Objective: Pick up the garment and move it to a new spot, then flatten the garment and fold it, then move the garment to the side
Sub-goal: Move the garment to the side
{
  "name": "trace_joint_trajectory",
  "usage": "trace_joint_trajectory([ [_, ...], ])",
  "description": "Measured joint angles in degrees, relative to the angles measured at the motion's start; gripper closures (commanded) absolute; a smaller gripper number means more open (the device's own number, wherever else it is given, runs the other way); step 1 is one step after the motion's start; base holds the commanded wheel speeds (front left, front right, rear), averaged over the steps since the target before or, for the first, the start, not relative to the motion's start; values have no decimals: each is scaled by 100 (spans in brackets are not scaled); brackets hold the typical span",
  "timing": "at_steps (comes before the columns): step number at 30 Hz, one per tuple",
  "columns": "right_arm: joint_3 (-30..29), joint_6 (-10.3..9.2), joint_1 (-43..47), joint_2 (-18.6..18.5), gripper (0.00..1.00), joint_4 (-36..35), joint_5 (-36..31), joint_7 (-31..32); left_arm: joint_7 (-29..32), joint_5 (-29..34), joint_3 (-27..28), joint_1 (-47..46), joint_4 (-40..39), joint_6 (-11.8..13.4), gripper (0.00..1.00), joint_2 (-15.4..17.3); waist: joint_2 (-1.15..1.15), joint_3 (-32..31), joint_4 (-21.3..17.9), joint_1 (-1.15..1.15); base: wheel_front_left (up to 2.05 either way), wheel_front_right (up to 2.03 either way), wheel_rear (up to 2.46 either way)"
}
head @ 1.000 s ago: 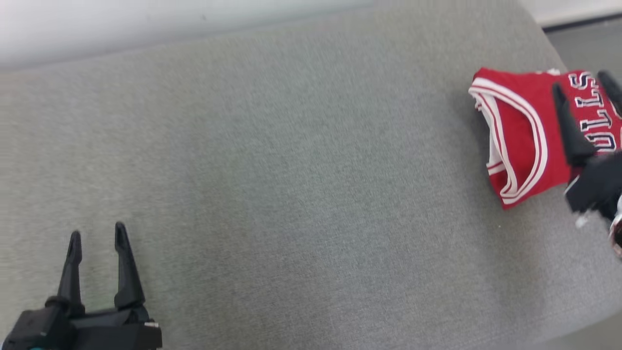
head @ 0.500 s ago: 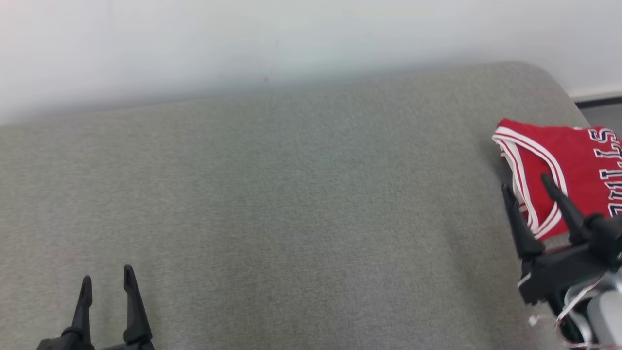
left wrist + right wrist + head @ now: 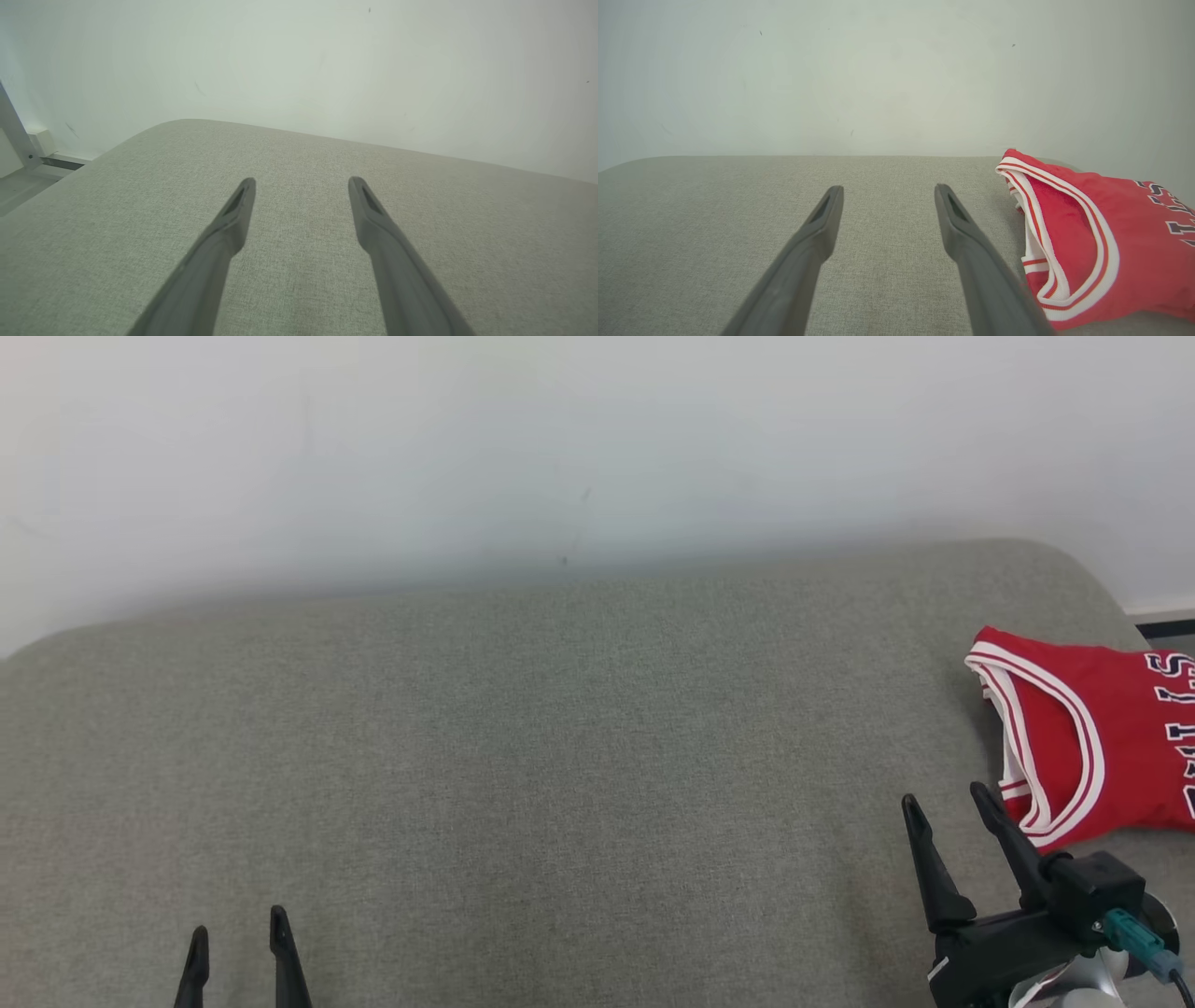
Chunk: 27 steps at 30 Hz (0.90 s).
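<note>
Garment [image 3: 1074, 737], a red sleeveless jersey with white and red banded trim round its openings, lies folded on the far right part of the desk [image 3: 560, 756], close to the rounded far corner; dark letters outlined in white run along its right side, and the head view's edge cuts them off. The desk is covered in plain grey cloth and backs onto a pale wall [image 3: 560, 448]. The right jaws stand wide with nothing between them; their two dark fingers [image 3: 934, 877] point toward the wall, just to the left of the garment and nearer the robot than most of it; in the right wrist view the right-hand finger crosses in front of the trimmed lower corner, and I cannot tell whether it touches the cloth. A teal plug [image 3: 1125, 926] sits on the dark body behind these fingers. The left jaws are also spread wide and hold nothing; their fingertips [image 3: 280, 952] show at the lower left of the head view, well apart from the garment, over bare grey cloth. In the left wrist view a slanted metal bar [image 3: 16, 135] stands beyond the desk's rounded corner.
</note>
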Motion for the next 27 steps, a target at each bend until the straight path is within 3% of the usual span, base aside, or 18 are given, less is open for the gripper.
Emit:
trace_joint_trajectory([
  [6,-101,0,66,165,0,200,-90,-62,-1,-3,-70,7,53,64,0,-1,0,-165,90,0,0,0,0],
  [13,-104,0,73,309,0,312,-107,-87,0,-7,43,-94,211,-40,0,0,1,-249,146,0,0,0,0],
  [27,-101,0,205,426,0,322,-155,-93,0,358,-60,-536,781,-503,0,63,1,-227,120,1,0,0,0],
])
